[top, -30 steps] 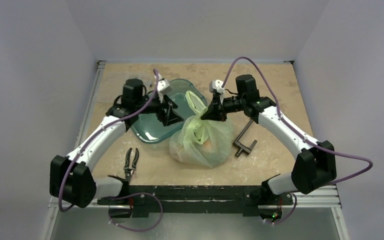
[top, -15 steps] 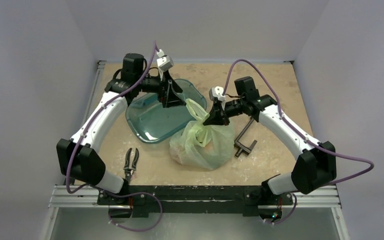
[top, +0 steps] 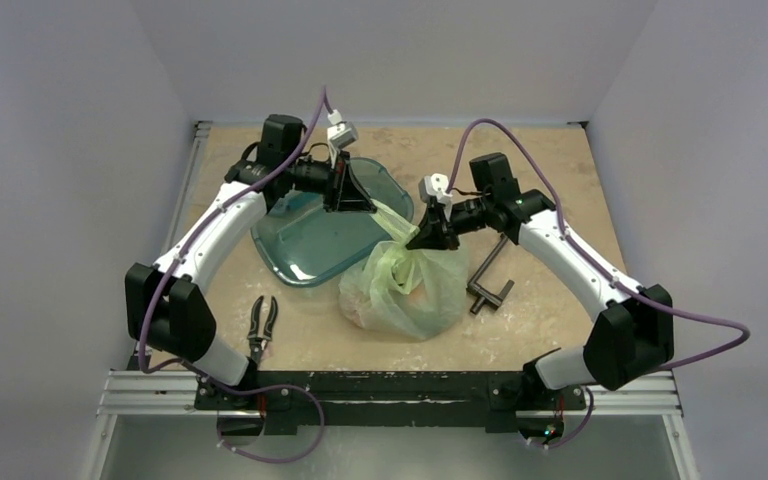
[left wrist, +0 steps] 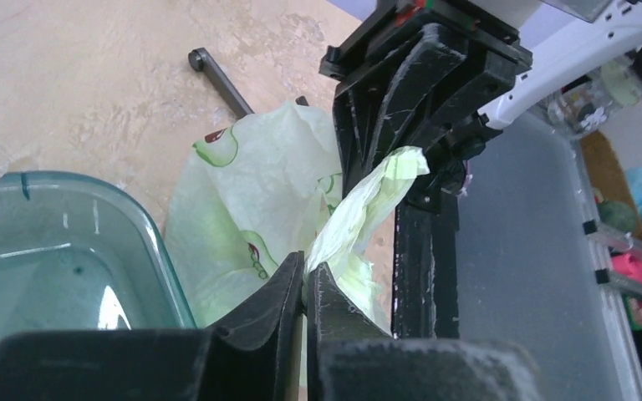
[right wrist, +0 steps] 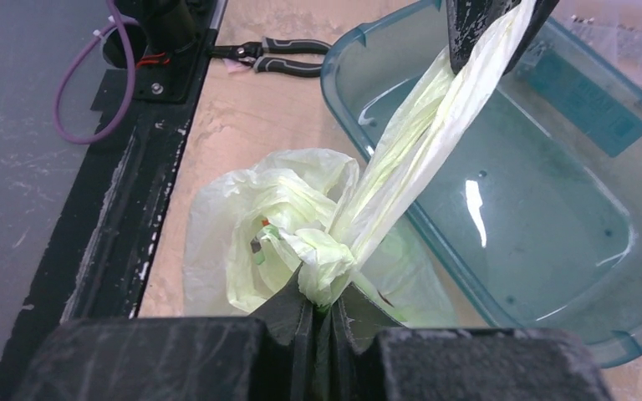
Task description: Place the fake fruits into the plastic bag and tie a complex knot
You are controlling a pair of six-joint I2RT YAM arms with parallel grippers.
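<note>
Left pincer (left wrist: 307, 266): jaws shut on the bag (top: 405, 290), pinching the end of a twisted strip (right wrist: 435, 134) of its pale green film. In the left wrist view the film comes up out of the slit between the two black fingers (left wrist: 288, 292) and runs straight ahead to the right pincer (right wrist: 326, 294).

Right pincer: jaws shut too, clamped on the bag's bunched neck (right wrist: 322, 259). A crumpled wad of film sits right at its fingertips. From there the strip goes up and away to the left pincer, fairly straight, so it spans the gap between the two.

Bag body sits on the table (top: 560, 170) just below the right pincer, on its near side. It looks slumped and rounded, with one open loop of film beside the neck. Printed marks show on the film. I can't make out the fruits through the plastic.

Tub (top: 295, 245): teal and translucent. It lies under the left pincer, on the left side of the right pincer, and its rim is just beside the bag.

Clamp (top: 488, 275): on the table to the right of the right pincer, under that forearm and close to the bag.

Pliers (top: 262, 322): well apart from both pincers, back by the left arm's base.
</note>
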